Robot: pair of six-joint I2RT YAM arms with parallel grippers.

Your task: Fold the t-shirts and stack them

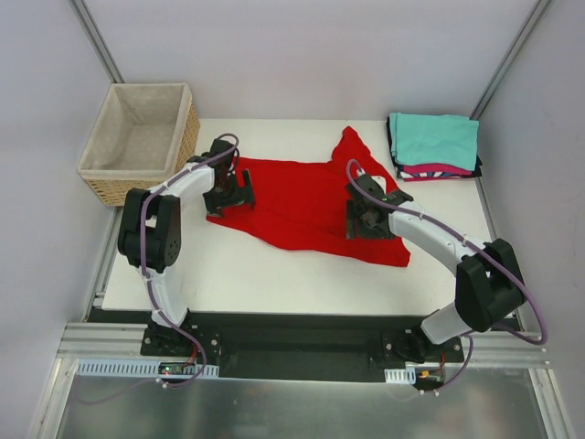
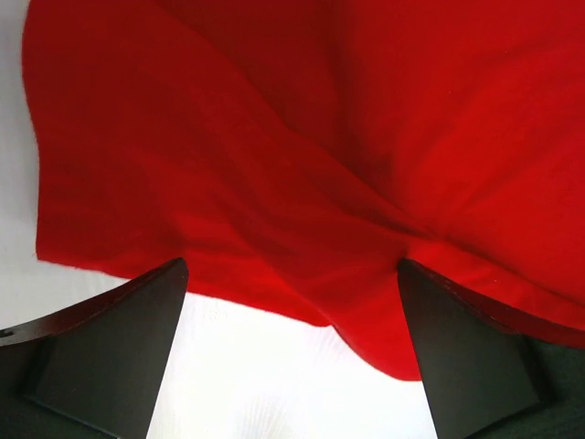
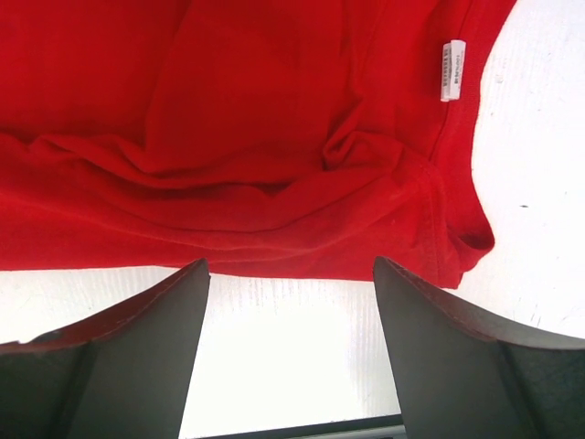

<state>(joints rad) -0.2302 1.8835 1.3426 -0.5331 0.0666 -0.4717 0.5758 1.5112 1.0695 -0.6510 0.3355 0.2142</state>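
Seen from above, a red t-shirt (image 1: 302,206) is lying spread but rumpled across the middle of a white worktop (image 1: 274,274), with one sleeve pointing toward the far edge. A pile of folded t-shirts (image 1: 434,146), a teal one on top, is sitting at the far right corner, and a wicker basket (image 1: 137,142) is standing off the far left corner. The left arm (image 1: 151,229) is reaching down to the shirt's left edge and the right arm (image 1: 448,247) to its right side. In the left wrist view, the left jaws are standing wide apart and gripping nothing, with a wavy edge of the red t-shirt (image 2: 302,165) lying between them over the bare worktop (image 2: 274,384). In the right wrist view, the right jaws are also standing apart and empty, just short of the bunched hem of the red t-shirt (image 3: 228,137), whose white label (image 3: 452,70) is showing near the neck. The risk is likely this: the cloth is creased under both arms, so closing here could catch only a ridge or a single layer, and the fold would be coming out crooked or slipping free.
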